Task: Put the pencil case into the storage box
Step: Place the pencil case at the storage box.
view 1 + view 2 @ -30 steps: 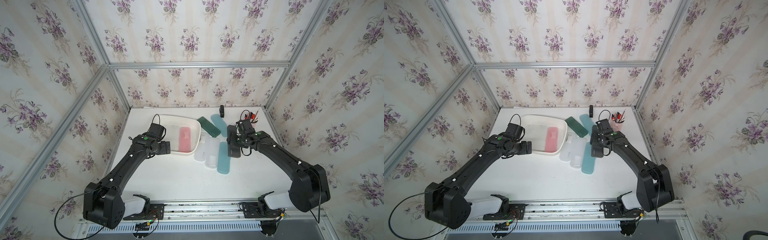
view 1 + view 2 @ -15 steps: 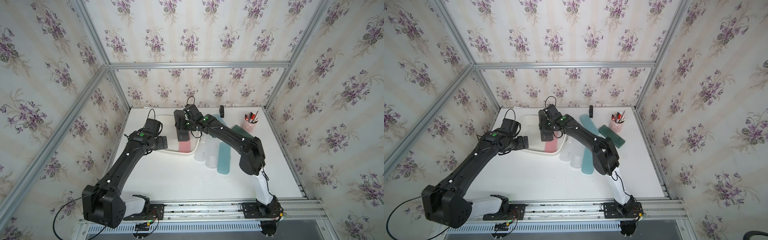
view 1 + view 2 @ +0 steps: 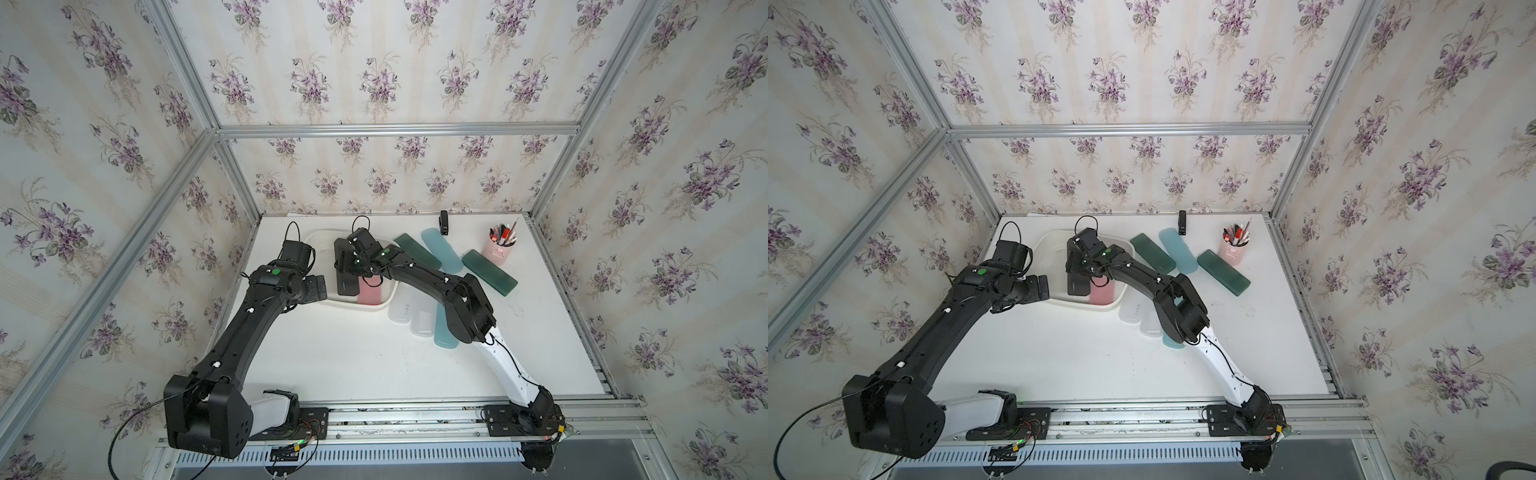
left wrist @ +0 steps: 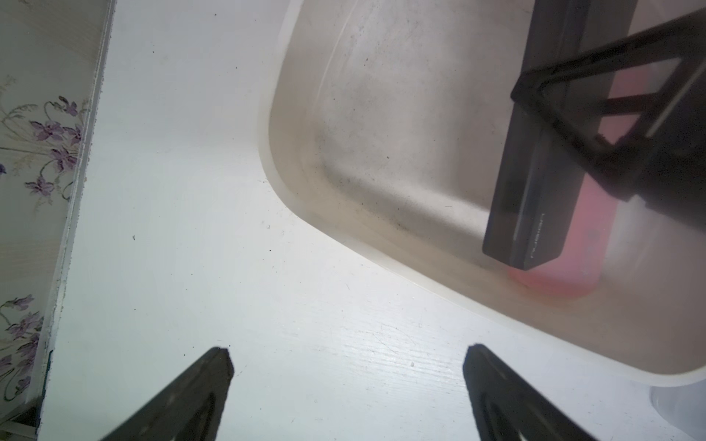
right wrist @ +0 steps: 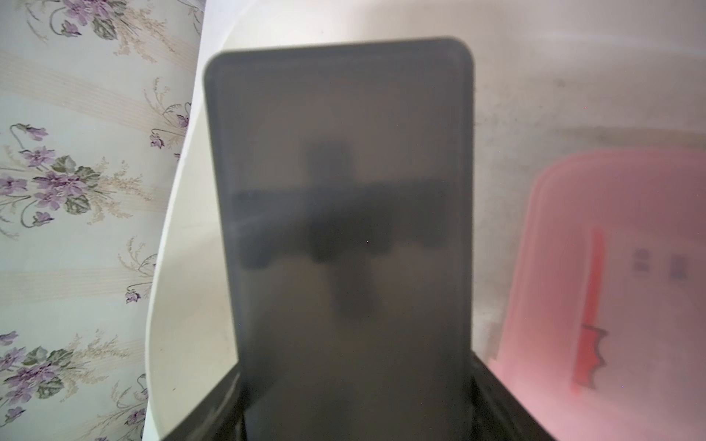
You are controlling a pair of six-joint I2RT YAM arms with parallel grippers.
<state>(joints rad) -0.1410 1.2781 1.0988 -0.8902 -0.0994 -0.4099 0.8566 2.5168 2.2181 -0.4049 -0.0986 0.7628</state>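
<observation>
Right pincer [image 3: 352, 268] is clamped on the black pencil case [image 3: 345, 287], a finger on each long side. In the right wrist view we see the black pencil case [image 5: 340, 191] filling the gap between the fingers. We find it held lengthwise over the inside of the storage box [image 3: 353, 306], which sits toward 11 o'clock on the desk [image 3: 353, 365]. Whether its underside touches the box floor we cannot tell. A pink pencil case [image 3: 370, 293] lies flat in the box at the black one's 3 o'clock. In the left wrist view the black pencil case [image 4: 535, 172] overlaps one edge of the pink pencil case [image 4: 565, 275].

The left pincer [image 3: 316, 289] stands wide open and holds nothing, just outside the box rim at the box's 8 o'clock. Its fingers [image 4: 191, 397] hang over bare desk.

Outside the box, at its 4 to 5 o'clock, we count two translucent white pencil cases [image 3: 400, 311] side by side. A teal pencil case [image 3: 444, 338] lies beside them, partly under the right arm. Toward 1 o'clock of the desk lie two dark green pencil cases [image 3: 417, 251] with a light blue pencil case [image 3: 442, 250] between them. A pink pen cup [image 3: 498, 252] holding pens stands near the 1 o'clock corner, just beside the green case that lies farther from the box.
</observation>
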